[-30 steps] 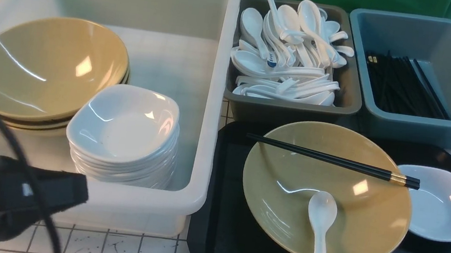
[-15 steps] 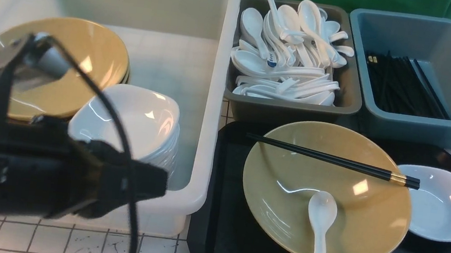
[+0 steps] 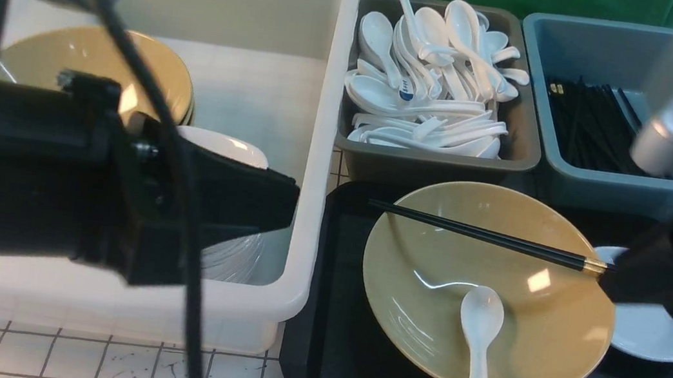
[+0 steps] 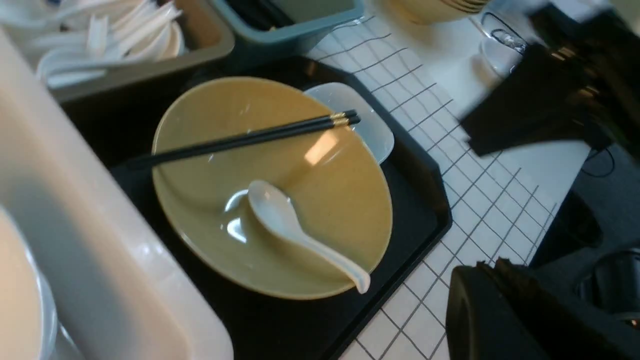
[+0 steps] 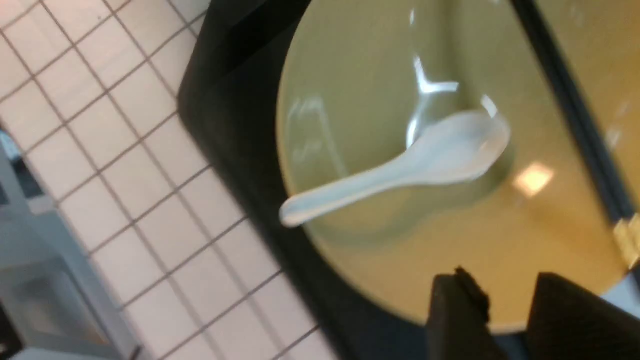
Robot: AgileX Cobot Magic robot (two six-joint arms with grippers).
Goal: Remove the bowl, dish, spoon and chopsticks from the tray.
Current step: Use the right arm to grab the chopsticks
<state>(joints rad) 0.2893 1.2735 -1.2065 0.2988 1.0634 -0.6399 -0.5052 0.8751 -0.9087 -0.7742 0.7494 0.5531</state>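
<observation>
Front view: found the tray [image 3: 332,318] at the right, just before a grey bin [image 3: 437,163] of spoons and a blue bin [image 3: 603,191] of chopsticks. Saw the bowl [image 3: 538,333] on the tray, with the dish [image 3: 649,334] just beside it on the right. Noted the chopsticks [image 3: 486,235] laid across the bowl's far part, gold ends toward the dish. Noted the spoon [image 3: 478,338] inside the bowl, handle over the near rim. Spotted the right gripper [image 3: 613,284] over the dish, tip near the gold ends; could not tell contact. Spotted the left gripper [image 3: 282,205] in front of the tub [image 3: 316,147], hiding part of the stacked bowls [image 3: 150,73] and stacked dishes [image 3: 230,253]. Could not tell how its jaws stood.

Left wrist view: saw the tray [image 4: 415,210], bowl [image 4: 340,200], chopsticks [image 4: 240,141], spoon [image 4: 295,230] and dish [image 4: 370,130] laid out alike beside the tub [image 4: 100,250]. Caught only a dark part of the left gripper [image 4: 500,310]; jaws again unclear.

Right wrist view: saw the right gripper [image 5: 507,300] above the rim of the bowl [image 5: 360,75], jaws apart and gripping nothing. Made out the spoon [image 5: 415,165], chopsticks [image 5: 565,100] and tray [image 5: 235,100].
</observation>
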